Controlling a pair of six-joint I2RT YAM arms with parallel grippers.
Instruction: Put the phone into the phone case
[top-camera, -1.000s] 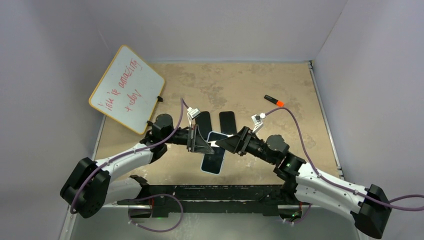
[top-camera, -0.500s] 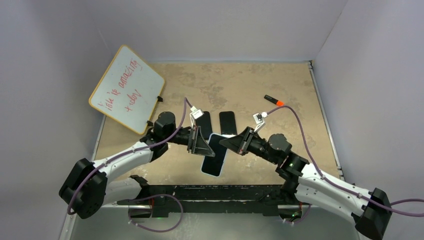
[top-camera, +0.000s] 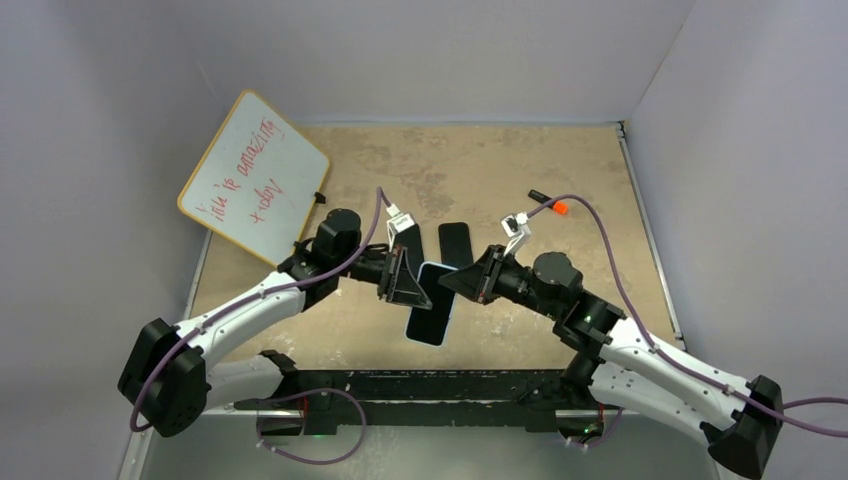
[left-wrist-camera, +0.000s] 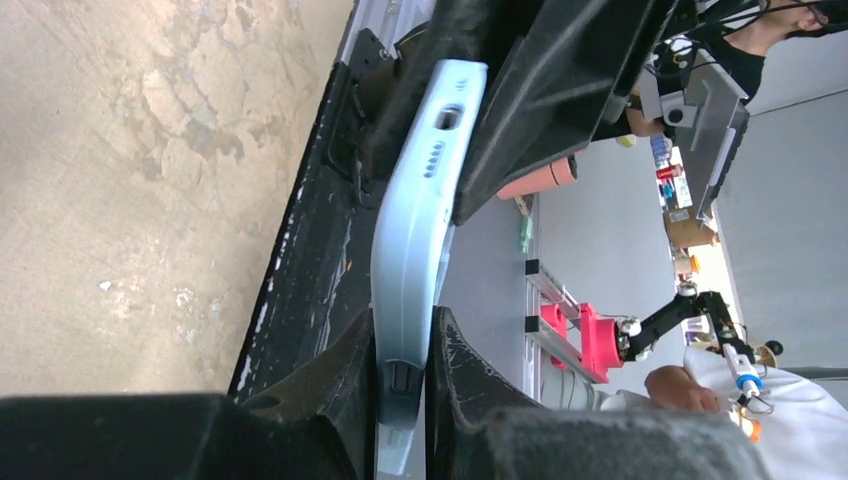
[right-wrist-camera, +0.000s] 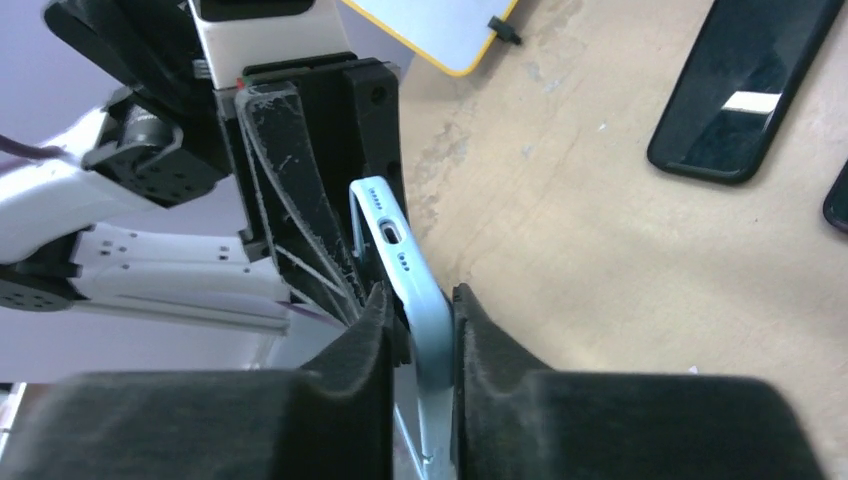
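Observation:
A light blue phone case (top-camera: 430, 320) with a dark inner face hangs above the table's near middle, held from both sides. My left gripper (top-camera: 415, 285) is shut on its left edge, and edge-on in the left wrist view the case (left-wrist-camera: 420, 200) is slightly bowed between those fingers (left-wrist-camera: 402, 330). From the other side my right gripper (top-camera: 455, 283) is shut on the case (right-wrist-camera: 395, 235), which shows pinched between its fingers (right-wrist-camera: 420, 300). A black phone (top-camera: 455, 243) lies flat on the table just beyond the grippers, screen up (right-wrist-camera: 745, 90). A second black slab (top-camera: 405, 238) lies partly hidden behind the left gripper.
A whiteboard (top-camera: 255, 178) with red writing leans at the back left. An orange-capped marker (top-camera: 550, 205) lies at the back right under the right arm's cable. A black rail (top-camera: 430, 385) runs along the near edge between the arm bases. Grey walls enclose the table.
My right gripper has closed onto the case's right edge. Both grippers have risen slightly with the case between them.

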